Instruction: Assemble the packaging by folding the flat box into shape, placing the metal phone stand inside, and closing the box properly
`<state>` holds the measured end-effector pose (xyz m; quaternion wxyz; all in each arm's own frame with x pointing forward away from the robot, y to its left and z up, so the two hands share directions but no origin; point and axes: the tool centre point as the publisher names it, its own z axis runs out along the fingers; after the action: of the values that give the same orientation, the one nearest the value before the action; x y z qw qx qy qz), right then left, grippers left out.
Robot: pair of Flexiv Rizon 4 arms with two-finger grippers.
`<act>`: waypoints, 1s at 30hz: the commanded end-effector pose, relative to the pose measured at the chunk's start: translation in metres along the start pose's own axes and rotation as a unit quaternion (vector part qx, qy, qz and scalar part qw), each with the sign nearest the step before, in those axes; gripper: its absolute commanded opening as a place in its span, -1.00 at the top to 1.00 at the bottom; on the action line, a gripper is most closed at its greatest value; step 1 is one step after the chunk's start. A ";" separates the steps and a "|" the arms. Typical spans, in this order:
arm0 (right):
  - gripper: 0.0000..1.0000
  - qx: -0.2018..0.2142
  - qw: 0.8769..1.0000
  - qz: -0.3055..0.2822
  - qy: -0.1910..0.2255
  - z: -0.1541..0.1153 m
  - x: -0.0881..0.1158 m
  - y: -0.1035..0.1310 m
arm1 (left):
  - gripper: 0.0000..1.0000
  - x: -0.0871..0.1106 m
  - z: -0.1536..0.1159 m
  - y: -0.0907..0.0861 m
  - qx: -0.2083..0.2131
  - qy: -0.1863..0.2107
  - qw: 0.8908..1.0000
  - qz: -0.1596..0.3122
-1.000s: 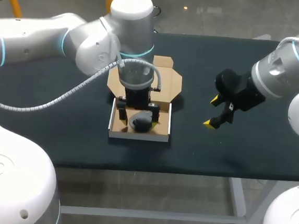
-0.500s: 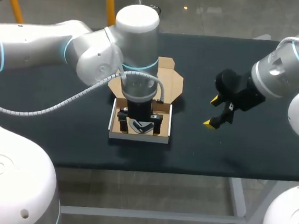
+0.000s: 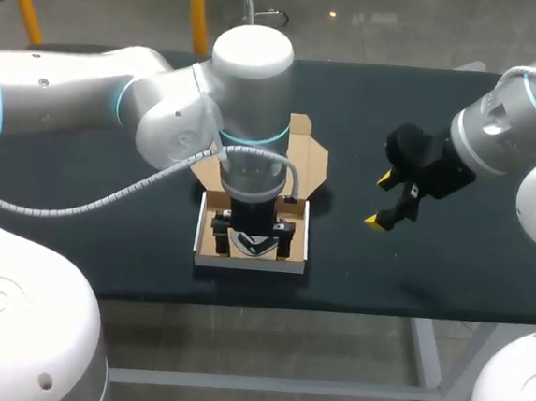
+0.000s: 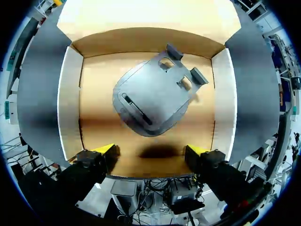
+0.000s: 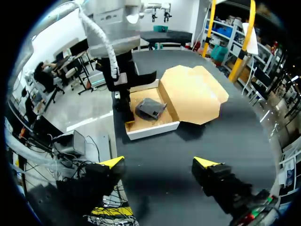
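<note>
Quick status from the remote seat. The stand (image 4: 150,101) is in the box (image 3: 249,260), lying flat on the floor of it and skewed, with its long axis running diagonally and the notched end toward a far corner.

My left hand (image 4: 150,153) sits low over the box with its fingers spread wide. It's let go: the stand is ahead of the tips and neither finger touches it. My right hand (image 3: 381,201) hangs over the desk (image 3: 412,269) well off to the right of the box, fingers apart and gripping nothing.

By my read, what's left is the closing, and that turns on the lid (image 3: 311,162). It's hinged on the box's far wall and laid back flat on the desk, so its free edge points away from me. It has to swing up and over toward my side.

The left hand is much the nearer one, with the lid just behind it, but it's sitting right in the lid's landing spot, so I reckon it has to lift clear first. The right hand would have to come across from the side. I can't tell from here whether the skewed stand leaves room for the tuck flap.
</note>
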<state>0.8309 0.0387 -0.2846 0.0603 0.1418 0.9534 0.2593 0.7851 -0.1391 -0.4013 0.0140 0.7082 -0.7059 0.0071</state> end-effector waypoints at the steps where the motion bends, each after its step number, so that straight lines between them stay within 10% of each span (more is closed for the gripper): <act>1: -1.00 -0.002 1.000 -0.001 0.003 -0.002 0.000 -0.001 | -1.00 0.000 -0.002 0.009 0.008 -0.003 1.000 -0.002; 21: -1.00 -0.002 1.000 -0.001 0.003 -0.002 0.000 -0.001 | -1.00 -0.004 -0.027 0.006 0.037 0.019 0.999 -0.018; 30: -1.00 -0.002 1.000 -0.001 0.003 -0.002 0.000 -0.001 | -1.00 -0.023 -0.072 -0.001 0.091 0.084 0.990 0.066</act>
<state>0.8308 0.0387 -0.2846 0.0603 0.1417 0.9534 0.2593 0.7964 -0.1415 -0.3493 -0.0034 0.6666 -0.7397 0.0918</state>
